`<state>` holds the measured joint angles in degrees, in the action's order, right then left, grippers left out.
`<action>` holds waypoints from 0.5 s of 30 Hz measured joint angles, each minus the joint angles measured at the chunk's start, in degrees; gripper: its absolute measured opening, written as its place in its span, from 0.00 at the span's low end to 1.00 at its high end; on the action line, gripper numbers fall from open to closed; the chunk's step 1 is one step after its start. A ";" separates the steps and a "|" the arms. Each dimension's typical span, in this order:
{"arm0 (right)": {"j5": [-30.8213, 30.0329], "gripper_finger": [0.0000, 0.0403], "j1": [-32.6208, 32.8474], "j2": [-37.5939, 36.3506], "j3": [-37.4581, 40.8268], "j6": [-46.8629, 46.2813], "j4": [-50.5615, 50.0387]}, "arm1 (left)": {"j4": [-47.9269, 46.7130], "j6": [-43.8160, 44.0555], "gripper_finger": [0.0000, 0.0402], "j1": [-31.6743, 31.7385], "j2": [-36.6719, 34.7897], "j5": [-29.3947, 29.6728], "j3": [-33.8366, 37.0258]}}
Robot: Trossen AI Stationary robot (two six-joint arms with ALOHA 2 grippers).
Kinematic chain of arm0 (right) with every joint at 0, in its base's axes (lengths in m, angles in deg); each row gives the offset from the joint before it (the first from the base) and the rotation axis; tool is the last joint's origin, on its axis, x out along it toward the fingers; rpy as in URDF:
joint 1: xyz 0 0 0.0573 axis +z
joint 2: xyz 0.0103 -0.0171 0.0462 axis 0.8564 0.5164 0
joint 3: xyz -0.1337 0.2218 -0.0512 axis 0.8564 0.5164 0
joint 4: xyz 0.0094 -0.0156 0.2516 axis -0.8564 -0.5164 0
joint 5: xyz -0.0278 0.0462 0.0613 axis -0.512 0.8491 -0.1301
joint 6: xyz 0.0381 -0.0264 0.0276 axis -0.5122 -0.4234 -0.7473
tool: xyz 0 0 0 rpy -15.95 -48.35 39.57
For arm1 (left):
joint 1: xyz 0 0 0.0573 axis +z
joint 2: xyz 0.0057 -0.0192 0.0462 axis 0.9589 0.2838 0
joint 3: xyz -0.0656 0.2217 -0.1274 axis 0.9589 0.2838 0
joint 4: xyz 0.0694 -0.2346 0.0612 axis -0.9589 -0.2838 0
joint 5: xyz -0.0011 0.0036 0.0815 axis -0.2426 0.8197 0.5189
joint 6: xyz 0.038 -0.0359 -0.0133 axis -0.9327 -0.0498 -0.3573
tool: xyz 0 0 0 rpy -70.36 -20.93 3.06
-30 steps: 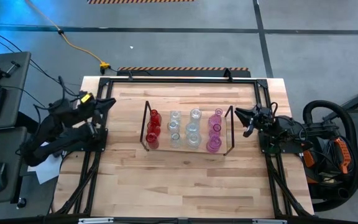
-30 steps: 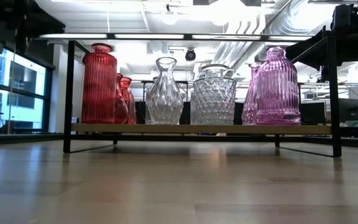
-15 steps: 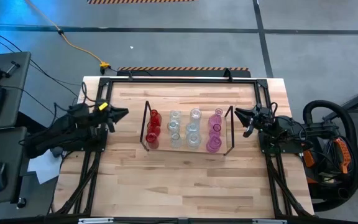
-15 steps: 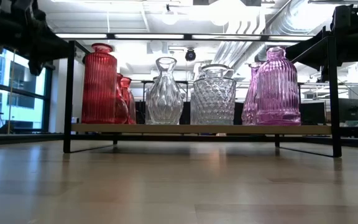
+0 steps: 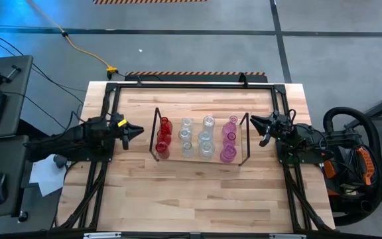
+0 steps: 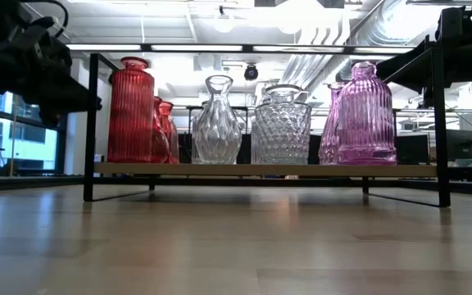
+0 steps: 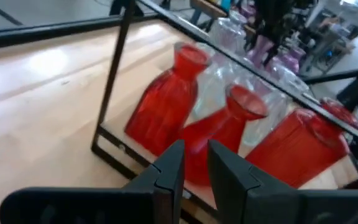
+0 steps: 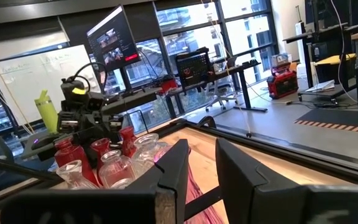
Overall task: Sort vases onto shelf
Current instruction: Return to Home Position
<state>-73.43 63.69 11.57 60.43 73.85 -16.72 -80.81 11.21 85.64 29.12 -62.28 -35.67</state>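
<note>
Vases (image 5: 197,138) stand upright on the shelf (image 5: 245,141), which runs left-right; both arms' fingers barely parted, empty.

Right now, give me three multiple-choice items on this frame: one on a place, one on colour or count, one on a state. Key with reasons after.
1. Where do the red vases stand on the shelf?
A. At the end nearest the left gripper
B. In the middle
C. At the end nearest the right gripper

2. How many colour groups of vases are on the shelf?
A. Two
B. Three
C. Four

3. What is the left gripper doing?
A. Holding a red vase
B. Pressing on the shelf board
C. Empty, pointing at the shelf's red end

Key
1. A: in the high view the red ones sit by the wire frame facing the left gripper.
2. B: red, then clear vases, then pink vases.
3. C: the left wrist view shows nothing between its fingers, with bare table before the shelf. The right gripper waits at the pink end.
</note>
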 joint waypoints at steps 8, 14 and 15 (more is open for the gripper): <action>0.01 0.17 0.00 0.00 0.00 0.00 -0.33 | 0.88 0.00 0.15 -0.73 -0.05 0.01 0.20; 0.01 0.17 0.00 0.00 0.00 0.00 -0.35 | 0.97 0.00 0.15 -0.73 -0.03 0.01 0.25; 0.00 0.17 0.00 0.00 0.00 0.00 -0.33 | 0.97 0.00 0.15 -0.73 -0.05 0.01 0.25</action>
<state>-73.43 63.69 11.57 60.43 73.85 -17.05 -79.84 11.21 84.91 29.08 -62.27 -35.42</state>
